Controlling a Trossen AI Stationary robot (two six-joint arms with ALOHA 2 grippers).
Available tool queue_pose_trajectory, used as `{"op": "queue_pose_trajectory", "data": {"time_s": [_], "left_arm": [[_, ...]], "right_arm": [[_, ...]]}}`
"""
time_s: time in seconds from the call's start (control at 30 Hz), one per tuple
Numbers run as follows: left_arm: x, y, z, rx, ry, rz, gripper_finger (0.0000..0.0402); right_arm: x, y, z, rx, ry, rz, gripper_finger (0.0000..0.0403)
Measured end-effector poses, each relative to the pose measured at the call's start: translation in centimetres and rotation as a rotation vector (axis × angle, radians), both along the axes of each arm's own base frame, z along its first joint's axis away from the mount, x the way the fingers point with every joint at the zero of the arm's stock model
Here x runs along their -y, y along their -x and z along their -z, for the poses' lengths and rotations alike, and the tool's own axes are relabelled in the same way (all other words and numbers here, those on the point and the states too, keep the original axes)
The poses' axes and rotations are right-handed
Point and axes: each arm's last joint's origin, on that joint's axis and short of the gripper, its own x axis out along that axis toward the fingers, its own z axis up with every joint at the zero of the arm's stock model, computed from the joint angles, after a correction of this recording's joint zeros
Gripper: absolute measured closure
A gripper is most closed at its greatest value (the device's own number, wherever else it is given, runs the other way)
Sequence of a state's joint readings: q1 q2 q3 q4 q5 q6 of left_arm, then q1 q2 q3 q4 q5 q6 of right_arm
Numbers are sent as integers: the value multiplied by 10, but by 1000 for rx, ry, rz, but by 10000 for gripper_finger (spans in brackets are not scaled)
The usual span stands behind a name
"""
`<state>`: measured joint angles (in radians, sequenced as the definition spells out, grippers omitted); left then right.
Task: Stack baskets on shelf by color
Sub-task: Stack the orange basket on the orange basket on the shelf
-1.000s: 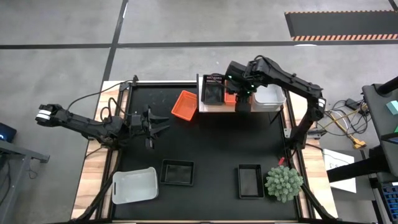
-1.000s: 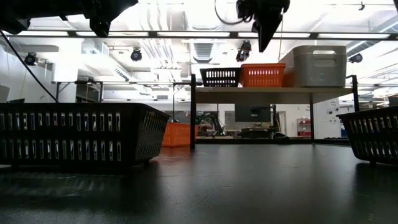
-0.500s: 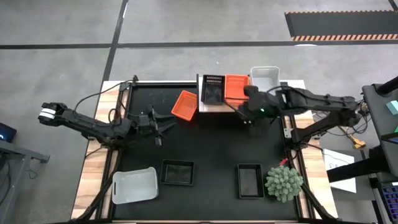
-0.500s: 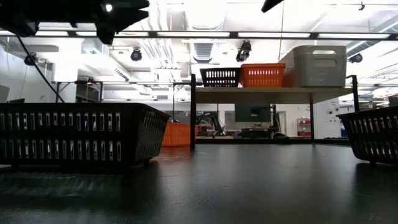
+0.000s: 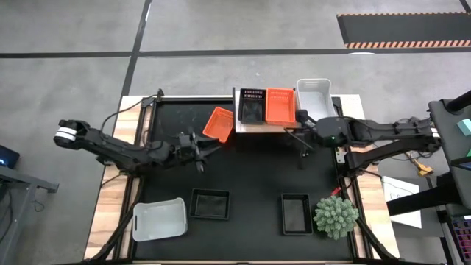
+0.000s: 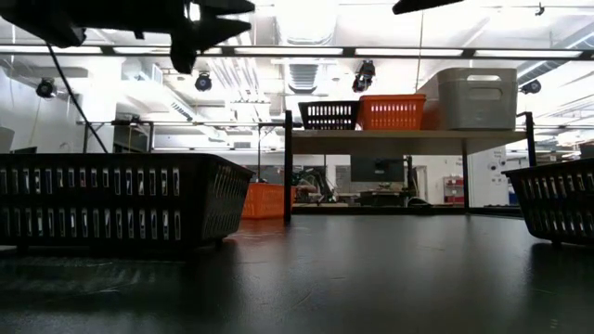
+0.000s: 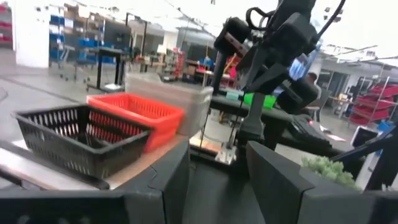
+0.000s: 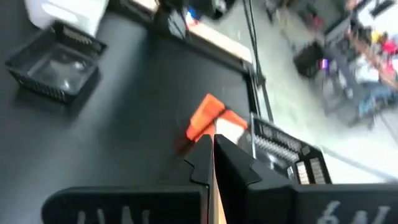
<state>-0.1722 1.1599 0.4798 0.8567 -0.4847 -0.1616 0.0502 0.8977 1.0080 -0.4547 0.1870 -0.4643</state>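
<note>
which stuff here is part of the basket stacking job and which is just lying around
Job:
- shelf holding a black, orange and white basket
- orange basket leaning by the shelf
- white basket
- two black baskets

Lying about:
- green plant

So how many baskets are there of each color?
White baskets: 2
Orange baskets: 2
Black baskets: 3
Total: 7 baskets
</note>
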Motion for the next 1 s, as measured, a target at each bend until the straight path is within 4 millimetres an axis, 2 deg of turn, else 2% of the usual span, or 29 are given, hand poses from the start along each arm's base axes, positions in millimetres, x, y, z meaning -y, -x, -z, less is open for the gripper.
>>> {"op": "queue_pose_trajectory", "data": {"time_s": [0.2, 0.47, 0.67, 1.0], "left_arm": [[3, -17, 5, -35, 9, 2, 258], [5, -35, 2, -45, 6, -1, 258], [2, -43, 0, -53, -24, -30, 258], [-24, -55, -10, -23, -4, -168, 258]], "right_arm": [[0, 5, 26, 128, -15, -12, 394], [-3, 15, 58, 186, -42, -113, 394], [-2, 21, 56, 255, -32, -118, 394], [-3, 17, 59, 239, -64, -109, 394]]}}
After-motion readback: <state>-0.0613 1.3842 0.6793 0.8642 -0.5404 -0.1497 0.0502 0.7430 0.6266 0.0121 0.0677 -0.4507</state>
